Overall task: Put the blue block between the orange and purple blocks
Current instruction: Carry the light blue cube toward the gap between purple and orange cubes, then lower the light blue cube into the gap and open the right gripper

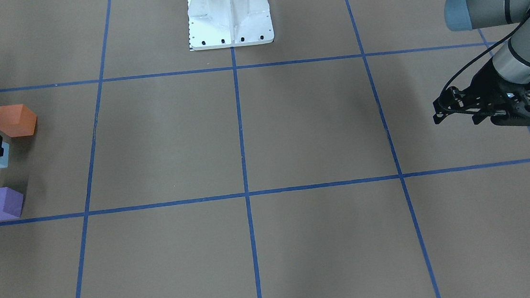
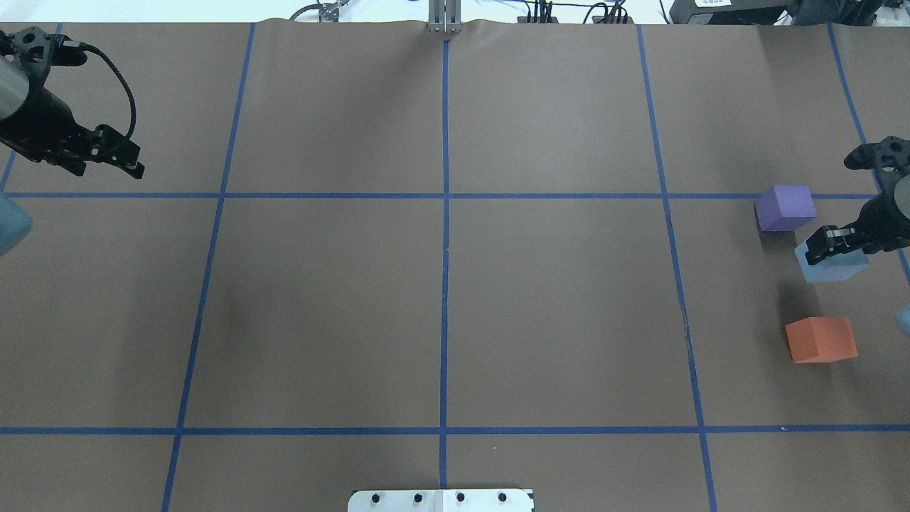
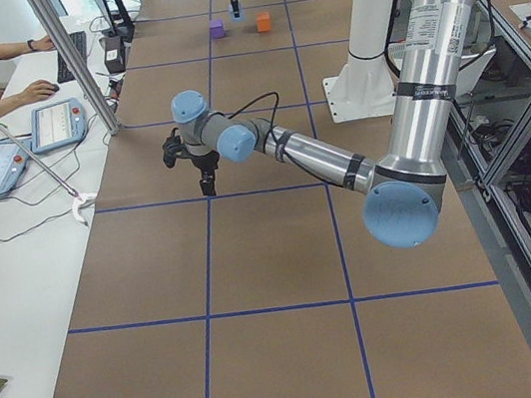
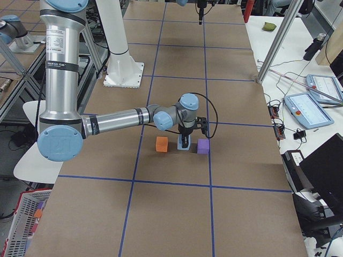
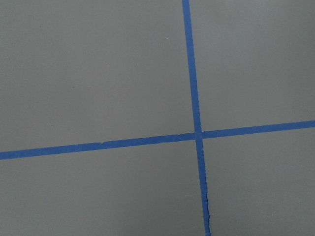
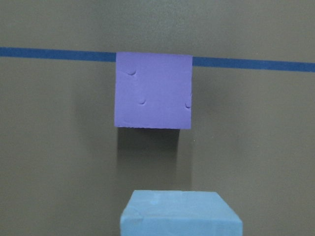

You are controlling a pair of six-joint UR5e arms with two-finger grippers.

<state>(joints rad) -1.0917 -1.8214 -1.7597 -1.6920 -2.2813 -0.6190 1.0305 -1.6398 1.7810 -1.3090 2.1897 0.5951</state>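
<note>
Brown paper gridded with blue tape [image 2: 446, 195] covers the desk [image 2: 441, 320]. Near its right edge the blue block [image 2: 832, 272] hangs in the air between the purple block [image 2: 784, 208], farther from me, and the orange block [image 2: 821, 340], nearer, touching neither. My right jaws grip it at its top. My left jaws hang parted and empty, far left.

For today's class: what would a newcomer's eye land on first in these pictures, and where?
Three coloured blocks line up at the table's right end: purple block, blue block, orange block. The right gripper holds the blue block in the air. The left gripper hangs far off at the other end.
</note>
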